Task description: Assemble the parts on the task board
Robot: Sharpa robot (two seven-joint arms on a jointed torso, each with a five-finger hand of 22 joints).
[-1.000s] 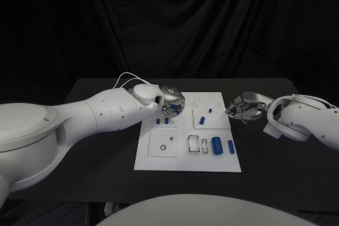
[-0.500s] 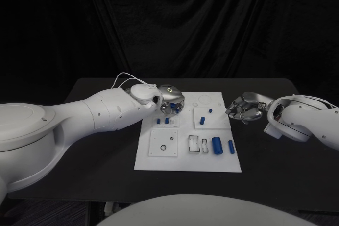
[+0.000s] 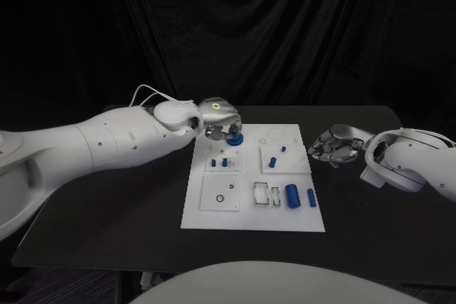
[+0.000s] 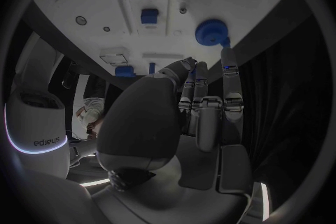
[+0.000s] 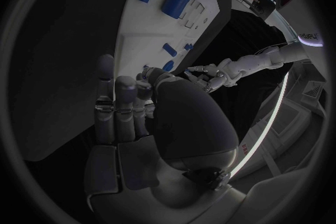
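Note:
The white task board (image 3: 243,212) lies mid-table. My left hand (image 3: 217,117) hovers over its far left corner and a round blue part (image 3: 234,139) lies on the board below its fingertips; in the left wrist view the same part (image 4: 210,31) sits just beyond a fingertip (image 4: 227,53). Two short blue pegs (image 3: 221,163) stand in a small plate below it, and another peg (image 3: 272,162) stands to their right. A thick blue cylinder (image 3: 292,194) and a thin one (image 3: 311,197) lie near the board's right edge. My right hand (image 3: 331,146) hangs just off that edge, fingers loosely bent, holding nothing.
The black table (image 3: 124,212) has bare room on both sides of the board. A square plate with a small ring (image 3: 221,192) and a row of white slots (image 3: 266,194) occupy the board's near half. The right wrist view shows the board (image 5: 140,28) and my left hand (image 5: 210,75) beyond it.
My left hand has risen and moved toward the board's far left corner, leaving the round blue part on the board. The right hand has stayed almost where it was.

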